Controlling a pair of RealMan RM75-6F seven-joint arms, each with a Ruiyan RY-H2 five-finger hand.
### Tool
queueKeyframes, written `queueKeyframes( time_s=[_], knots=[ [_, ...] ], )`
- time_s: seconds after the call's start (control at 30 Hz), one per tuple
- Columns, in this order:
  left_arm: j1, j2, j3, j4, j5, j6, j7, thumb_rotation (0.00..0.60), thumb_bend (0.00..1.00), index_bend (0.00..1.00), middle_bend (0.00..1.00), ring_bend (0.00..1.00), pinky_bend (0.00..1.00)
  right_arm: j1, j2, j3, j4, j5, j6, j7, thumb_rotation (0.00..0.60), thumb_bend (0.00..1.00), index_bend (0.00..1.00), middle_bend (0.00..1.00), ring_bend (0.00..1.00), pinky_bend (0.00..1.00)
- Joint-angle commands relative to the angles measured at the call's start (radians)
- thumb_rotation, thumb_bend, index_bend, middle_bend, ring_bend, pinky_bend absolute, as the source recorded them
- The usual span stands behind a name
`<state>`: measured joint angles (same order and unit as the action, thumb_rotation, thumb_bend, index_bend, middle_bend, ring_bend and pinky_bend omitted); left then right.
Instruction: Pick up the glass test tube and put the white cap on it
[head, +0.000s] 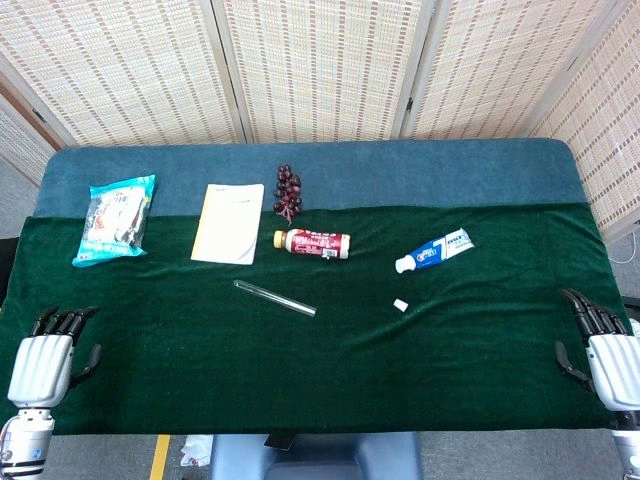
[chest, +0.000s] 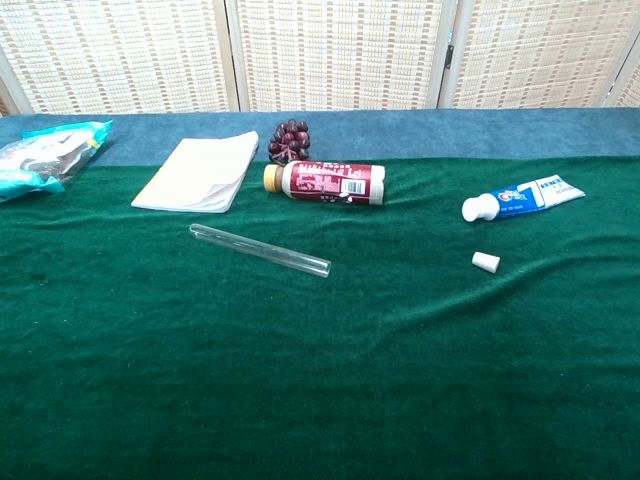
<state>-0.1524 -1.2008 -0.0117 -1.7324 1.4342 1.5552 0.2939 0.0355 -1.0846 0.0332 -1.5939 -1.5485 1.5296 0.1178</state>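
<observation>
A clear glass test tube (head: 275, 298) (chest: 260, 250) lies flat on the green cloth near the middle, slanting from upper left to lower right. The small white cap (head: 400, 304) (chest: 485, 262) sits on the cloth to its right, apart from the tube. My left hand (head: 52, 352) hovers above the near left corner of the table, fingers spread and holding nothing. My right hand (head: 602, 345) hovers above the near right corner, likewise empty with fingers apart. Neither hand appears in the chest view.
Behind the tube lie a bottle with a red label (head: 313, 242) (chest: 325, 184), a bunch of dark grapes (head: 288, 190) (chest: 289, 140), a pale notebook (head: 229, 222) (chest: 197, 172), a snack bag (head: 117, 217) (chest: 45, 156) and a toothpaste tube (head: 434, 250) (chest: 522, 197). Bamboo screens stand behind the table.
</observation>
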Motion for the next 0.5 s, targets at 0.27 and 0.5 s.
queueKeyframes(
  time_s=[0.27, 0.5],
  knots=[
    [0.009, -0.018, -0.008, 0.026, 0.004, -0.005, -0.015, 0.600, 0.46, 0.24, 0.33, 0.27, 0.17, 0.018, 0.006, 0.005, -0.025, 0.007, -0.031, -0.024, 0.600, 0.56, 0.05, 0.12, 0.15, 0.18],
    [0.015, -0.021, -0.011, 0.045, 0.035, -0.003, -0.041, 0.600, 0.46, 0.25, 0.33, 0.27, 0.15, 0.013, 0.013, 0.003, -0.037, 0.002, -0.023, -0.024, 0.600, 0.56, 0.05, 0.12, 0.15, 0.18]
  ],
)
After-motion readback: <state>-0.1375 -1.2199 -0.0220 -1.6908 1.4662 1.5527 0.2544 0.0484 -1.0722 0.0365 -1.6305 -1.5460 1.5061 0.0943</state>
